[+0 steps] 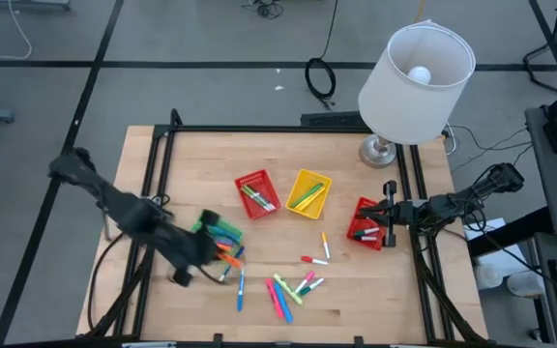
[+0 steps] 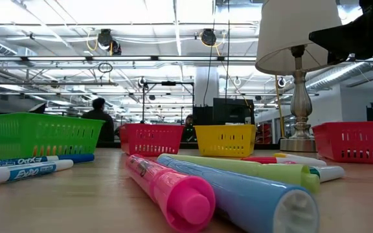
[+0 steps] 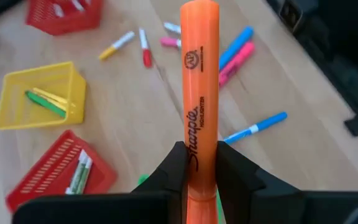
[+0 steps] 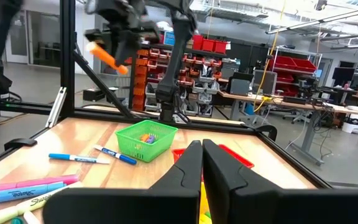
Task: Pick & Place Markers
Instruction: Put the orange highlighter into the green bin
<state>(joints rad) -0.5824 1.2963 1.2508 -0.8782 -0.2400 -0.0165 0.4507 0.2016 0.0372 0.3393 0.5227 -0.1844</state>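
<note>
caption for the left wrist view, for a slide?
Left gripper clamps an orange highlighter above scattered markers and baskets.

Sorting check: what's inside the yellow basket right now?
The yellow basket holds green and yellow-green markers lying along its floor; the left wrist view shows about two or three. Its near wall hides part of the floor in the low view.

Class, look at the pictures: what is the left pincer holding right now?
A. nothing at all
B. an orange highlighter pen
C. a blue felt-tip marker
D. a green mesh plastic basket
B: in the left wrist view, the left pincer has its two dark fingers clamped on the orange highlighter pen, lifted above the wooden table.
</note>
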